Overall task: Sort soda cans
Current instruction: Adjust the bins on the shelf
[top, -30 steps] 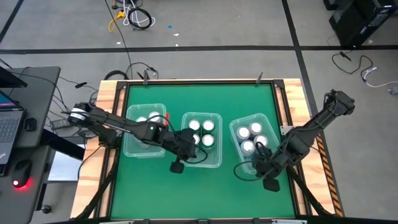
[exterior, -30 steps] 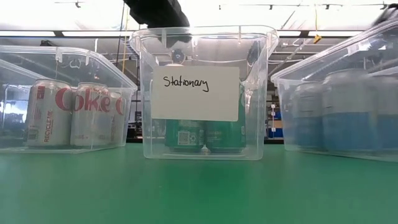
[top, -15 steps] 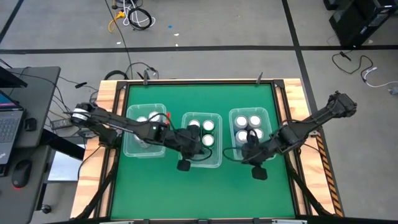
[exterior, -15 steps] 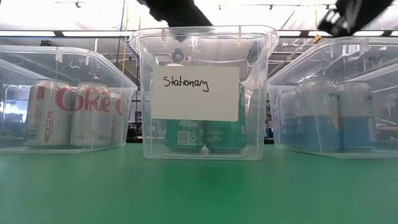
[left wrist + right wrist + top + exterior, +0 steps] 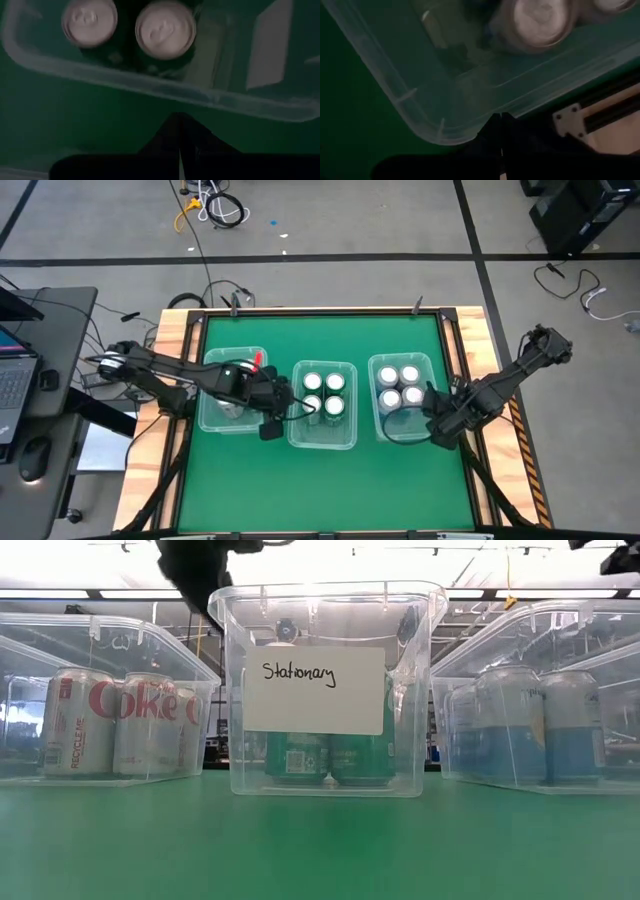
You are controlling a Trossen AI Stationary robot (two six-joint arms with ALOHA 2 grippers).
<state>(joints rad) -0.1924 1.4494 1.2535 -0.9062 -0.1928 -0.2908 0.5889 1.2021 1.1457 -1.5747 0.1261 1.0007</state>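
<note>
Three clear bins stand in a row on the green table. The left bin (image 5: 232, 418) holds white-and-silver cans (image 5: 110, 722), the middle bin (image 5: 322, 438) green cans (image 5: 325, 755), and the right bin (image 5: 405, 425) blue cans (image 5: 540, 725). All the cans stand upright on the bin floors. My left gripper (image 5: 270, 430) is shut and hovers beside the middle bin's near-left corner (image 5: 60, 65). My right gripper (image 5: 441, 438) is shut and hangs above the right bin's near-right corner (image 5: 455, 135). In the low view only my left gripper shows above the bins' rims.
The middle bin carries a white label (image 5: 315, 690) on its near wall. Wooden rails (image 5: 185, 380) frame the table, and bare green surface (image 5: 320, 490) lies in front of the bins. A desk with a laptop (image 5: 15, 380) stands off the table's left side.
The right bin has slid toward the far edge and turned square with the others. My right gripper went with it toward the far-left, then drew back to the right. My left gripper shifted slightly right, then moved left and toward the far edge, to the middle bin's left corner.
</note>
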